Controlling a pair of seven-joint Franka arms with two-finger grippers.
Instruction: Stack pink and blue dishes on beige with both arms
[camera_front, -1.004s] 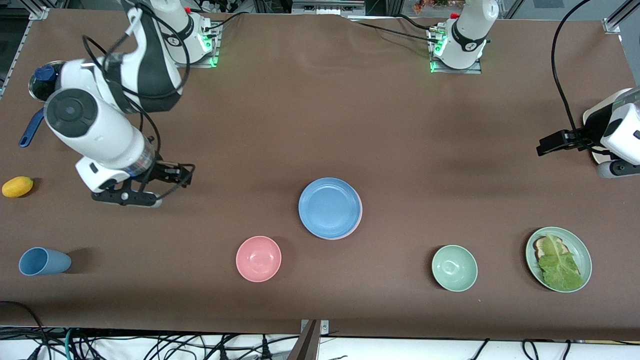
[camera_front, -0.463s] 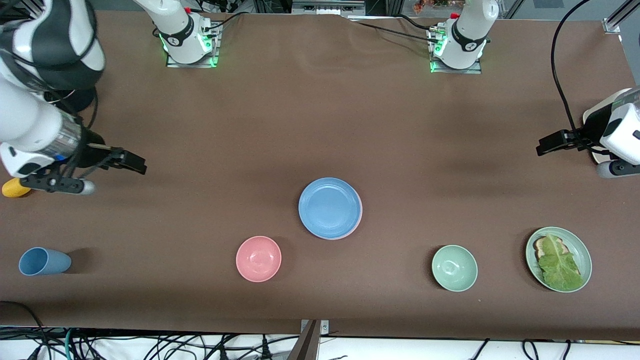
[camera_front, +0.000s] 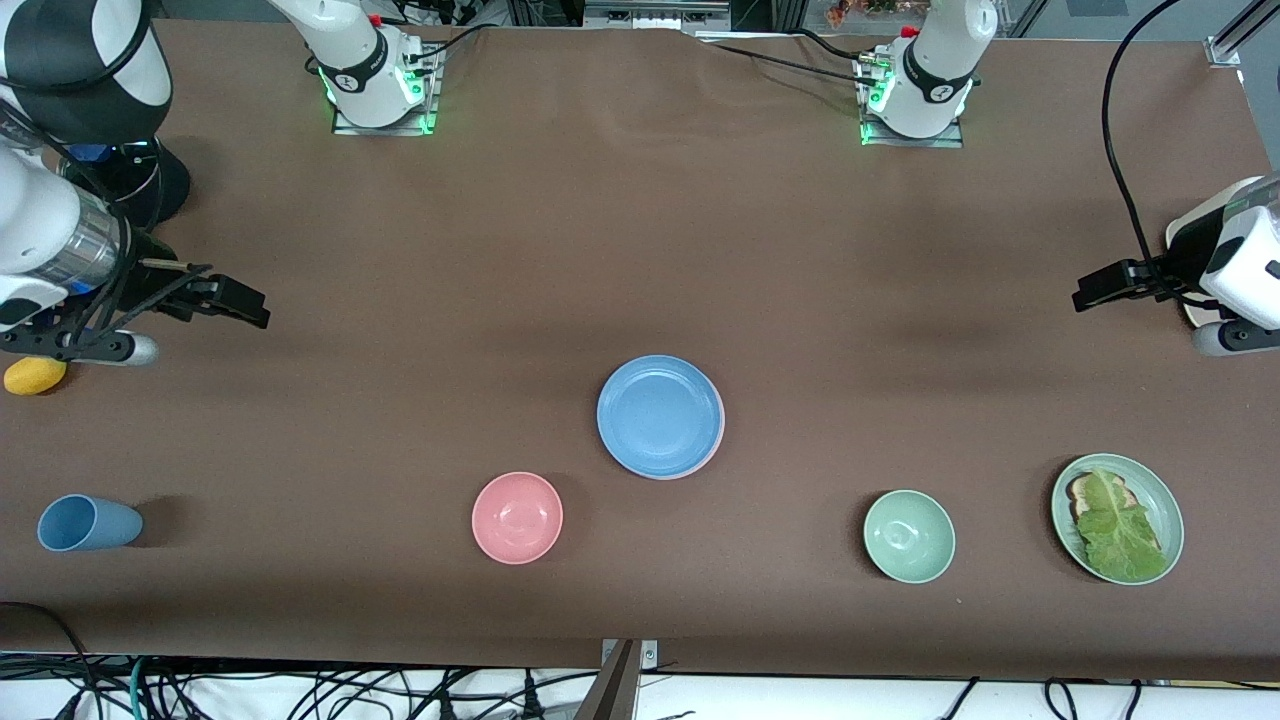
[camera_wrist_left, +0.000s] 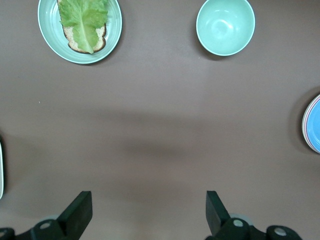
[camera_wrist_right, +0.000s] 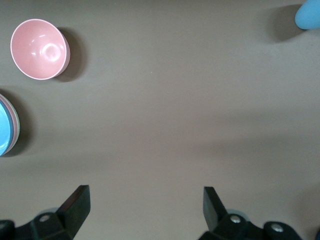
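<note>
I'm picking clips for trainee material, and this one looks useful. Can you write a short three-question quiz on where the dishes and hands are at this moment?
1. True or false: the sky-blue round matte plate lies on top of a salmon-pink plate, of which only the rim shows.
2. Which dish lies closest to that stack? A: the small deep pink bowl. B: the pale green bowl. C: the pale green plate with lettuce.
3. Fill in: the left hand and the right hand, each at its own arm's end of the table, are both ___ and hold nothing.

Key: 1 true; 2 A; 3 open.
</note>
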